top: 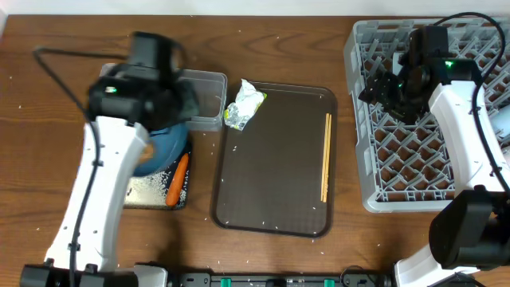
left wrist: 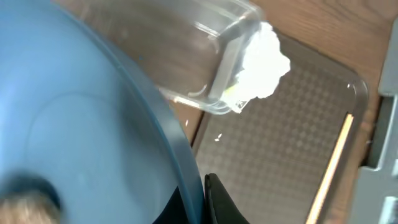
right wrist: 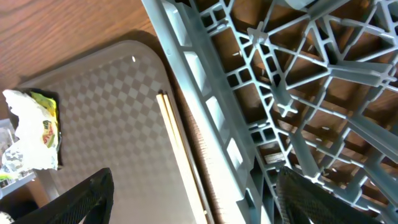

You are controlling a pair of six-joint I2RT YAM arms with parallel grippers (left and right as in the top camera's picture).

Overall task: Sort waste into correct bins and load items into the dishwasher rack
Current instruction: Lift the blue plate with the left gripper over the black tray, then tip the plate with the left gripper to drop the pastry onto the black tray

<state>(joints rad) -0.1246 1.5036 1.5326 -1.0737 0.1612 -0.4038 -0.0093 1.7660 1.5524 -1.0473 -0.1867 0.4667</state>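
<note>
Left pincer [left wrist: 200, 200] pinching blue plate [left wrist: 74, 124] rim, right pincer [right wrist: 196, 202] spread over rack [right wrist: 280, 93]: I'd tip it slowly above black tray [top: 151, 206].

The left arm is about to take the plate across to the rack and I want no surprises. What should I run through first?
1. Left gripper shut on dark-blue plate rim: ok.
2. Plate free of food: cannot tell, the view is blurred.
3. Carrot in black tray: ok.
4. Wrapper binned: not ok, it lies at the brown tray corner by the clear tub.
5. Right gripper open and empty: ok.
6. Space above dishwasher rack free: not ok, right arm hangs over it.
</note>
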